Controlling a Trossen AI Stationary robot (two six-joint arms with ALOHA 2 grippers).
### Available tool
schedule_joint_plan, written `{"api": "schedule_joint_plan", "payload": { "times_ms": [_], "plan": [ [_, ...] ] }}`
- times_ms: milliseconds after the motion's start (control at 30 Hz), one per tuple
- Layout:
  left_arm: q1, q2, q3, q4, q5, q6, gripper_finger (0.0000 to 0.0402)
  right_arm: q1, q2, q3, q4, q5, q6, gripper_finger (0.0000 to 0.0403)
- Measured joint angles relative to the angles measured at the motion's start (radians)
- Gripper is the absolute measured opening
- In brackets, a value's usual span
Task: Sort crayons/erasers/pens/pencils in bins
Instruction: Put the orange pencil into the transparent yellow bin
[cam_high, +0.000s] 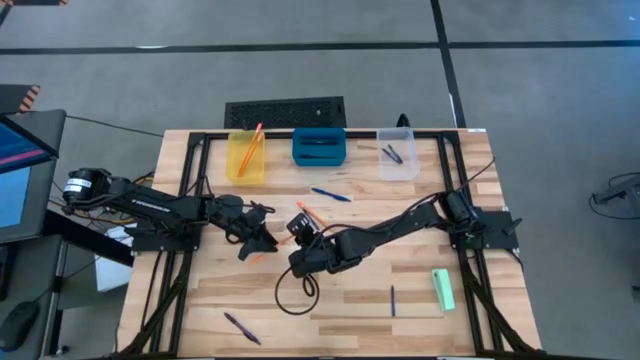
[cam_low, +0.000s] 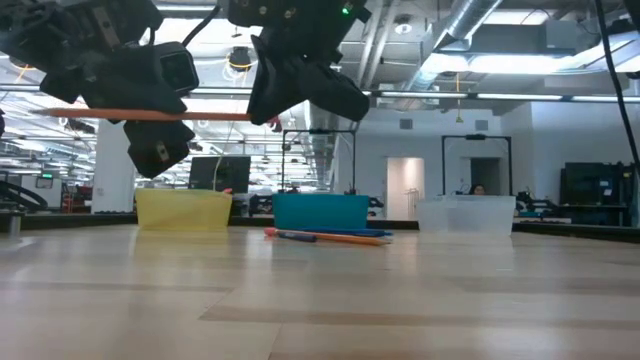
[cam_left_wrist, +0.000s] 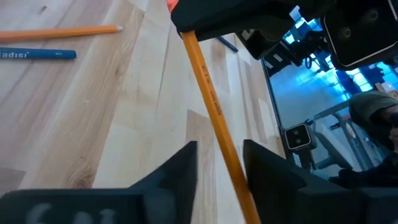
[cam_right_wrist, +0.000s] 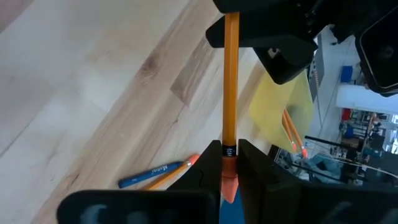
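Observation:
An orange pencil (cam_low: 215, 116) hangs level above the table's middle, between my two grippers. My right gripper (cam_right_wrist: 229, 149), reaching in from the right (cam_high: 300, 228), is shut on its pinkish end. My left gripper (cam_left_wrist: 219, 146) comes from the left (cam_high: 258, 240) and is open. Its fingers stand on either side of the pencil's shaft (cam_left_wrist: 211, 99), and the pencil's far end sticks out past them (cam_low: 60, 113). Along the far edge stand the yellow bin (cam_high: 246, 158) holding pencils, the blue bin (cam_high: 320, 147) and the clear bin (cam_high: 398, 155) holding pens. My right gripper pinches the pencil at its metal band and pinkish eraser end (cam_right_wrist: 229, 151) between its two fingers. The fingers come from the table's right, slanting down, and the pencil runs on ahead of them. It is lifted clear of the table and lies level. My left gripper: the shaft (cam_left_wrist: 233, 165) passes close by one finger (cam_left_wrist: 267, 168); whether it touches I cannot tell.
Another pencil and a blue pen (cam_low: 330, 237) lie side by side on the table behind the grippers. A second blue pen (cam_high: 330, 194) lies farther back. Two dark pens (cam_high: 392, 300) (cam_high: 242, 328) and the mint-green eraser (cam_high: 443, 288) lie near the front edge.

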Motion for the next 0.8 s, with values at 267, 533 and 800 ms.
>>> {"api": "schedule_joint_plan", "payload": {
  "times_ms": [267, 533, 800],
  "plan": [
    [0.001, 0.002, -0.004, -0.019, -0.012, -0.004, 0.0013, 0.002, -0.003, 0.001, 0.001, 0.002, -0.013, 0.0048],
    [0.001, 0.001, -0.002, -0.03, -0.023, 0.022, 0.0015, 0.006, -0.003, 0.0, 0.023, 0.044, -0.031, 0.0052],
    [0.036, -0.001, 0.001, -0.021, -0.025, 0.084, 0.0013, 0.031, -0.002, 0.0, 0.051, 0.205, -0.043, 0.0127]
  ]
}}
